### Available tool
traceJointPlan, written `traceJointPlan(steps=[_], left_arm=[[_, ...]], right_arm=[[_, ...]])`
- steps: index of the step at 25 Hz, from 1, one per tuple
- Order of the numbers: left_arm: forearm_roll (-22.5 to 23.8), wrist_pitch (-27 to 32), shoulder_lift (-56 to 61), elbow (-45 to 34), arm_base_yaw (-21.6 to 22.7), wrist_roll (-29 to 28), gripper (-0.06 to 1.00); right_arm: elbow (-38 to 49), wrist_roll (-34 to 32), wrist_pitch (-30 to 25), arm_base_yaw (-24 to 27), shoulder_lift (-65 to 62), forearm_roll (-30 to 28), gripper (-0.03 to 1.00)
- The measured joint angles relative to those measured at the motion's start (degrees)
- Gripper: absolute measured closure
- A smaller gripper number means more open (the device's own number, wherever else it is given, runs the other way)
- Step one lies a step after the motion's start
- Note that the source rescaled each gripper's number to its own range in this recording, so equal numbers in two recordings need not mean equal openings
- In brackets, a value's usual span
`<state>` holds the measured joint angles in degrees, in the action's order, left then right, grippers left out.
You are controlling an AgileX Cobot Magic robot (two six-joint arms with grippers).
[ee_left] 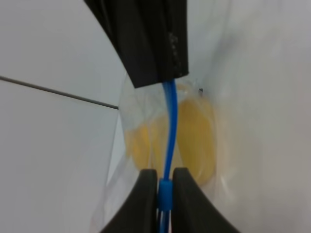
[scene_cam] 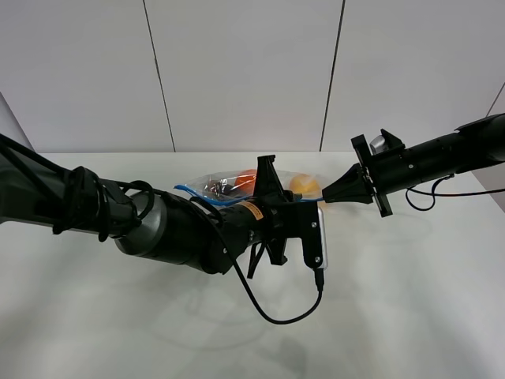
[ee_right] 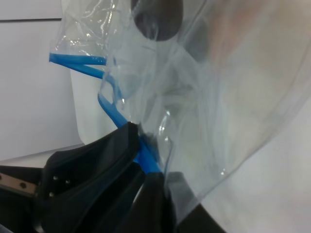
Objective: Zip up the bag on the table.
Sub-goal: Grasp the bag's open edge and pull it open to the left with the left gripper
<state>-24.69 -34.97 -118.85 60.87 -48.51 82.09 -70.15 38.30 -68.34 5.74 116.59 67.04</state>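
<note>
The clear bag [scene_cam: 225, 185] lies on the white table [scene_cam: 410, 308], mostly hidden behind my left arm; an orange [scene_cam: 246, 177], a dark eggplant [scene_cam: 217, 188] and a yellow pear [scene_cam: 304, 185] show through it. My left gripper [scene_cam: 272, 189] is shut on the blue zipper slider [ee_left: 165, 194], held between its two fingers [ee_left: 143, 204]. The blue zipper strip [ee_left: 169, 126] runs from it to my right gripper [ee_left: 146, 43]. My right gripper [scene_cam: 327, 200] is shut on the strip's end [ee_right: 146, 160] at the bag's right edge. The strip's far part [ee_right: 77, 63] lies parted in two.
A white panelled wall [scene_cam: 245, 71] stands behind the table. My left arm's bulky body and black cable [scene_cam: 268, 312] lie across the table's middle. The right arm [scene_cam: 442, 158] reaches in from the right.
</note>
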Motion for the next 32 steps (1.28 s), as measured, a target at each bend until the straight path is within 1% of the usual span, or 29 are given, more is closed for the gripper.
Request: traceJointPlan(steps=[11,16,21,25,32], left_arm=[[-0.2,0.0,0.0,-0.3,0.1,-1.0,0.94],[0.0,0.0,0.0,-0.4,1.4,-1.0,0.94],[0.1,-0.6,0.0,-0.4,4.9,-0.4,0.94],[0.1,-1.0,0.0,-0.4,7.8,0.7,0.94],[0.9,-0.9,0.0,-0.4,14.3,1.1,0.94]], right_arm=[[0.0,-0.2,0.0,0.0,0.0,0.1,0.97],[-0.1,-0.1,-0.3,0.5,0.0,0.7,0.97],[-3.3,-0.1,-0.5,1.3,0.0,0.7,0.97],[-6.3,-1.3,-0.6,1.3,0.0,0.3,0.97],[-9.1,-2.8,-0.6,1.3,0.0,-1.4,0.97]])
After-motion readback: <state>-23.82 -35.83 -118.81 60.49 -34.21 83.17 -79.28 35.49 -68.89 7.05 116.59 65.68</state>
